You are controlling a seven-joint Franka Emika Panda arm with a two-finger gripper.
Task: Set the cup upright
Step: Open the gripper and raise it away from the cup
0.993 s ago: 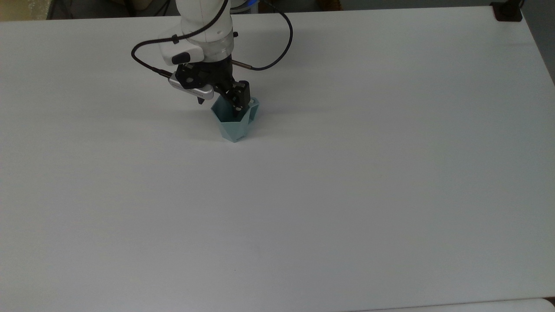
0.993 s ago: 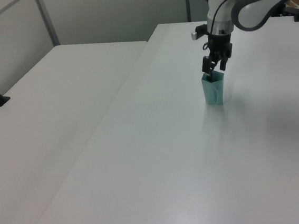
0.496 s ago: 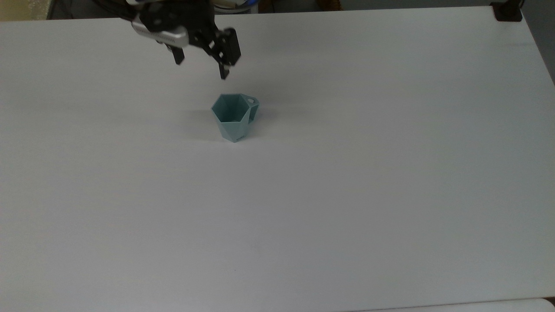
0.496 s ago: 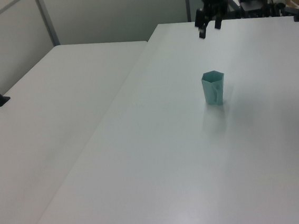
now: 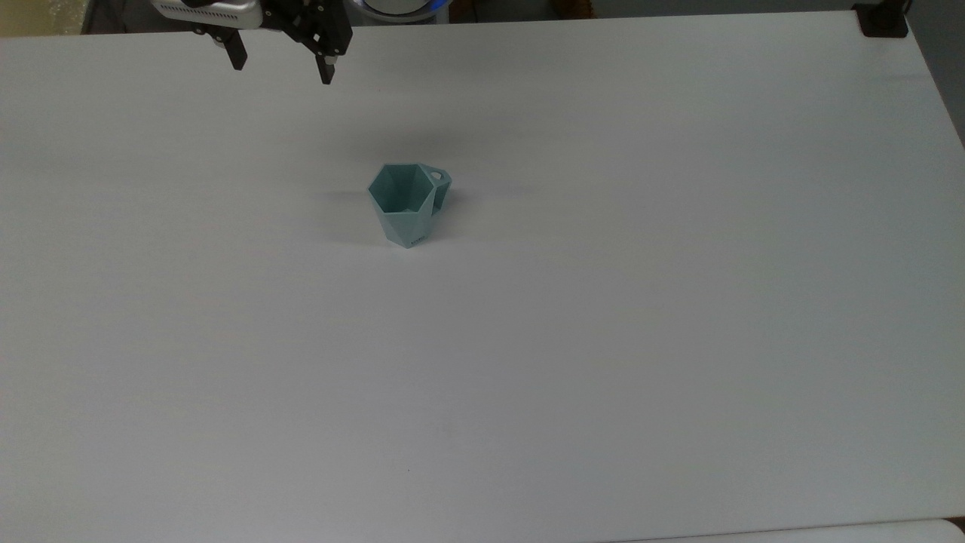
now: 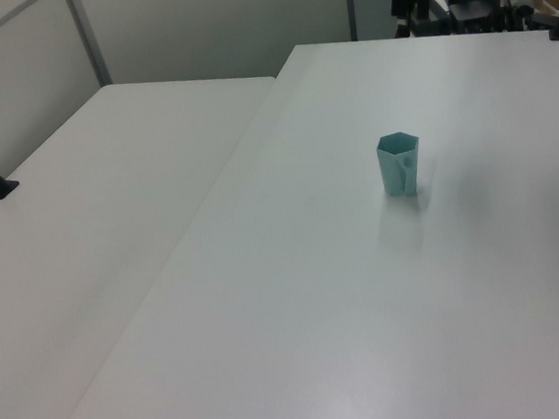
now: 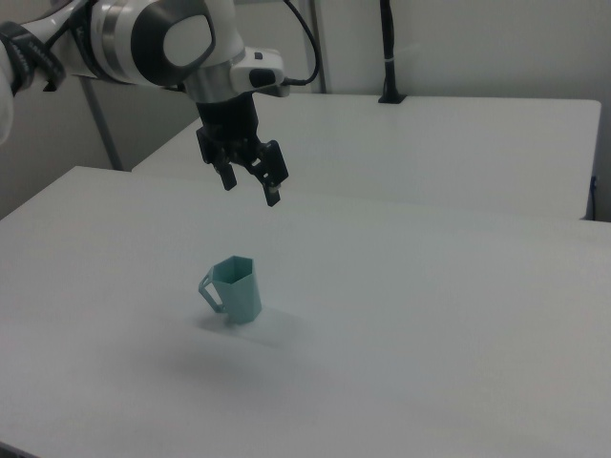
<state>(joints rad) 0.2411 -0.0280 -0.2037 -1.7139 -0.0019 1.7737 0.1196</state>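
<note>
the cup [image 5: 405, 204] stands upright near the middle of the bench [image 5: 603, 339], mouth up, so the task looks done. the hand [image 5: 280, 64] hangs empty at eleven o'clock, fingers apart.

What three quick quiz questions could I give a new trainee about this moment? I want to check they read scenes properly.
1. True or false: the cup lies on its side on the table.
2. Multiple choice: the end effector is (a) clamped on the cup's rim, (b) open and raised clear of the cup, (c) resting on the table.
3. Fill in: in the right view, the cup's handle points toward the right view's ____.

Key: 1. False, it stands upright, mouth up. 2. b. 3. left.
</note>
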